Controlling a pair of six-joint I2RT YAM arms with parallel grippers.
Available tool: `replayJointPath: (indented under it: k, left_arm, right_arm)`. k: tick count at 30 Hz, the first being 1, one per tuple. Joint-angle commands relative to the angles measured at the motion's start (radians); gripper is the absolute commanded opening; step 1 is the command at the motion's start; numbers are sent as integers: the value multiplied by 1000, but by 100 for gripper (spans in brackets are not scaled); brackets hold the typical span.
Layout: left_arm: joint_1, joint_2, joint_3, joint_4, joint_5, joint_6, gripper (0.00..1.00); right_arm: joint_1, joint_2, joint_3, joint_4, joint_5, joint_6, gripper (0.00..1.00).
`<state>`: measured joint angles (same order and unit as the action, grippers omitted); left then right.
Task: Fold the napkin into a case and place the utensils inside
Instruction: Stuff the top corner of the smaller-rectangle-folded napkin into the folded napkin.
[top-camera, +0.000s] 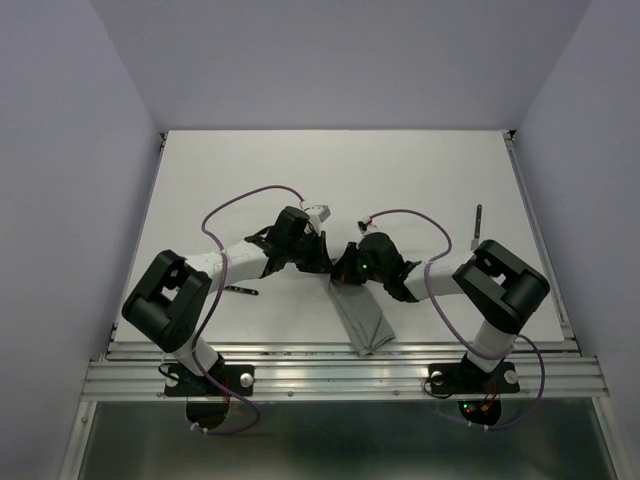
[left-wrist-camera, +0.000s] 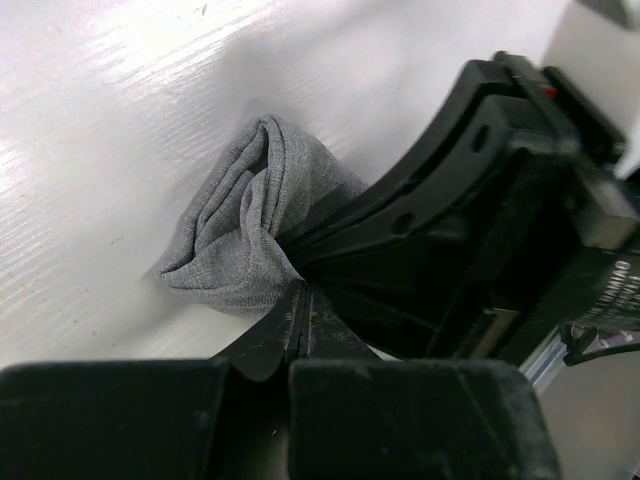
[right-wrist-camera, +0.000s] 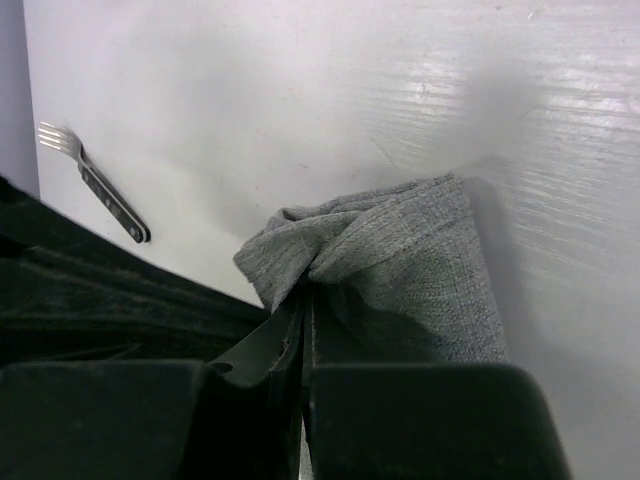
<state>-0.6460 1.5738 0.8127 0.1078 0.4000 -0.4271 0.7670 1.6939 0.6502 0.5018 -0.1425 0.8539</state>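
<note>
The bench is plain white, with lilac walls closing it in on three sides. Seen from above, my two arms meet over its middle.

My left hand and my right hand sit almost touching, tip to tip. Each is clamped on the same end of the napkin. In the left wrist view, my fingers are pressed together with a bunched grey fold squeezed between them. The right wrist view shows the same thing: my right hand is pinched on a puckered corner of cloth.

The next move turns on how the napkin lies. It is already a narrow grey strip. From the overhead view, its long axis runs from my pinch at the centre down and to the right, ending near the lower edge of the bench. So the whole length trails toward me and a little to the right of both hands, with the free end well apart from them. I judge that any fold or lay-down has to follow that diagonal.

Nothing has gone inside yet. One utensil lies at the upper right, nearer my right arm. Another lies at the left, just beside my left forearm. A fork shows in the upper left of the right wrist view.
</note>
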Motion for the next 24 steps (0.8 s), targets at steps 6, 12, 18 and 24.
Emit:
replayJointPath:
  k: [6, 12, 18, 24]
  left_arm:
    - [-4, -37, 5, 46, 62, -1, 0]
    - [-6, -34, 2, 46, 51, -2, 0]
    - [-4, -28, 5, 50, 53, -1, 0]
    - [-6, -18, 17, 52, 57, -4, 0]
  right_arm:
    - [11, 128, 28, 201, -2, 82, 1]
    - [11, -19, -20, 131, 55, 45, 1]
    - [11, -191, -69, 17, 138, -4, 1]
    - [11, -162, -58, 4, 175, -9, 1]
